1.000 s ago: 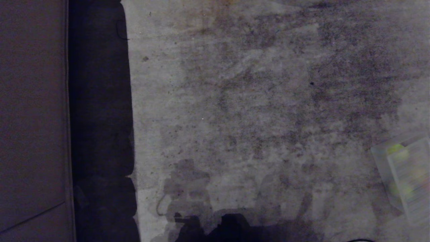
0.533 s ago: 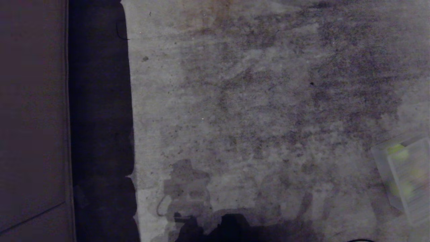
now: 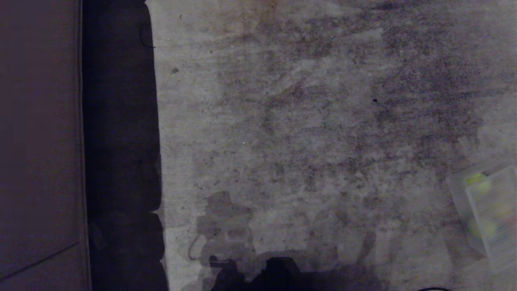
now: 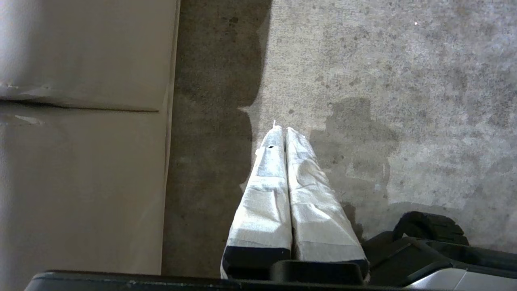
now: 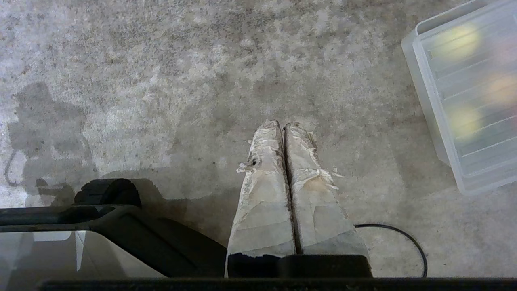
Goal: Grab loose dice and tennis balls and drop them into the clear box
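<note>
Dice and balls show only as blurs inside the clear box (image 5: 428,105), which sits on the mottled concrete floor (image 3: 307,121) ahead of the right gripper (image 5: 284,126) and off to one side of its tips, apart from them. A ribbed clear lid (image 5: 468,93) lies over most of the box, so what is in it reads through the plastic as soft patches: two yellow-green ones that look like tennis balls (image 5: 458,40), a more orange-yellow one between them near the frame edge, and a faint pink one at the very edge. Which of these are dice I cannot tell. In the head view the box (image 3: 456,190) sits at the right edge, one yellow-green patch (image 3: 476,180) showing at its uncovered end.

Both pincers hang over bare floor, empty. The right gripper's cloth-wrapped fingers (image 5: 262,190) are pressed together; a thin black cable (image 5: 404,234) curls on the floor beside them. The left gripper (image 4: 282,128) has its wrapped fingers (image 4: 266,194) pressed together too, with a pale cabinet panel (image 4: 80,161) off to its side across a band of shadow.
</note>
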Available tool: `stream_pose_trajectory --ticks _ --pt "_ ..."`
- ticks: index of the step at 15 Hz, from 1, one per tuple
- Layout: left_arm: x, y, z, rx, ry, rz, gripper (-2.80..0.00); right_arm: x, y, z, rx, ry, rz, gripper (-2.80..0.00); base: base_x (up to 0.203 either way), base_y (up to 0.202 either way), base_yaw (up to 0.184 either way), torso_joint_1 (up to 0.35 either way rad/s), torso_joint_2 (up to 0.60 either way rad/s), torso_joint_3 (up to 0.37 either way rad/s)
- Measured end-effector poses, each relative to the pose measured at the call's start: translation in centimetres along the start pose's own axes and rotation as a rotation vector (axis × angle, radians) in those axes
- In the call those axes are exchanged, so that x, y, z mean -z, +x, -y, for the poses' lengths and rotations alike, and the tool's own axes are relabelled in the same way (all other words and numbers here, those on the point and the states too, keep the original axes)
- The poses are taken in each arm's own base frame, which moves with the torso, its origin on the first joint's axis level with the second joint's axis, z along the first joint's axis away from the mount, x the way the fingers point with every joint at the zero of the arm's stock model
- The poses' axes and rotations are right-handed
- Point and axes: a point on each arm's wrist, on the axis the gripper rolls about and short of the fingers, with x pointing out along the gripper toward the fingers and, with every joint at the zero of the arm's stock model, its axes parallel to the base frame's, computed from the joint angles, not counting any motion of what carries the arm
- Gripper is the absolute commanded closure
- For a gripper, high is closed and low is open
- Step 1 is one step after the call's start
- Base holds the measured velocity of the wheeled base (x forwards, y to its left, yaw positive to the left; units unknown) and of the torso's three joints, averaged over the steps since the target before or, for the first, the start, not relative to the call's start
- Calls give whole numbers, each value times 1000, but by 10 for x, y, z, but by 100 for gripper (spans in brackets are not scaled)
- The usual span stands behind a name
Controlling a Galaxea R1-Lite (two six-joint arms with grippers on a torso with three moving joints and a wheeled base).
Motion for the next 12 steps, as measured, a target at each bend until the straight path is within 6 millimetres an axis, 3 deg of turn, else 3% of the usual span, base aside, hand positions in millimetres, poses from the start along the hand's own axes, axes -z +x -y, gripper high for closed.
stream_pose_trajectory --ticks 4,12 --pt "0 0 0 14 76 -6 0 0 0 0 0 1 0 0 0 0 0 2 1 37" --pt "1 0 1 41 131 -9 0 0 0 0 0 1 -1 0 0 0 0 1 1 198"
